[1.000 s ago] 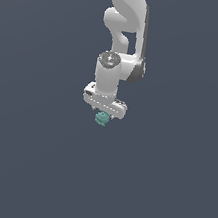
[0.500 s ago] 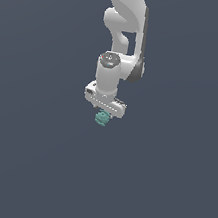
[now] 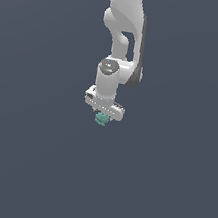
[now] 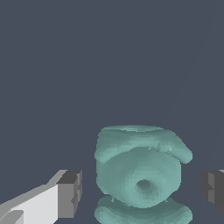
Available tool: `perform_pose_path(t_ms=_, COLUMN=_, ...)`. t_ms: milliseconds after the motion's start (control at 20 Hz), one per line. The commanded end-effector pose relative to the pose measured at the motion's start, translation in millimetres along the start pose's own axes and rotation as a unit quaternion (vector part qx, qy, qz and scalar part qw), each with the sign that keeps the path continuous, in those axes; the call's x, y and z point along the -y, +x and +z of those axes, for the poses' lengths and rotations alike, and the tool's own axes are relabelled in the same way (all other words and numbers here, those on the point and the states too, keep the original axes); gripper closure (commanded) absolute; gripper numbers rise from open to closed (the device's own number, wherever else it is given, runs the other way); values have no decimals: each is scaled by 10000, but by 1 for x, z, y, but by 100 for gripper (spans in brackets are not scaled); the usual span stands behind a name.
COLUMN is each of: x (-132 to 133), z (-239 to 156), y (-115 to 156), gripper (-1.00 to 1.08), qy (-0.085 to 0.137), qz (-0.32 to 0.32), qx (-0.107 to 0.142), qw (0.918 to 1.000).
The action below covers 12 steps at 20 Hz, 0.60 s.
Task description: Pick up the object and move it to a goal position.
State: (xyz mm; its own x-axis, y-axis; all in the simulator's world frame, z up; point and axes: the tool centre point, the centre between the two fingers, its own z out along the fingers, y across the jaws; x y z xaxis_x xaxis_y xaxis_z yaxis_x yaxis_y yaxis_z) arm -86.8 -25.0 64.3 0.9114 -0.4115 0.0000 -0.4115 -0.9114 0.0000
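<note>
Teal-green ridged object (image 4: 139, 175) between the pincer (image 4: 142, 190) fingers, gaps either side, grip state unclear.

The teal-green object (image 4: 139, 175) sits between the two dark finger pads (image 4: 70, 193) of the gripper (image 4: 142, 190), with open space on either side of it. It appears untouched by both pads, though its lower part is cut off. Its rounded face has a small dimple and ridged bands.
</note>
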Motion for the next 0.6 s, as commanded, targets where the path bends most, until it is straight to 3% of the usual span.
perform_pose_path(t_ms=0, x=0, z=11, y=-1, gripper=-92, qy=-1, qz=6, qx=1, qw=10000)
perform_pose_path(t_ms=350, x=0, z=24, y=0, gripper=-92, qy=-1, qz=9, qx=0, qw=10000)
perform_pose_path(t_ms=400, x=0, z=24, y=0, gripper=108, qy=-1, qz=9, qx=0, qw=10000)
perform_pose_path(t_ms=550, x=0, z=24, y=0, gripper=108, qy=-1, qz=9, qx=0, qw=10000)
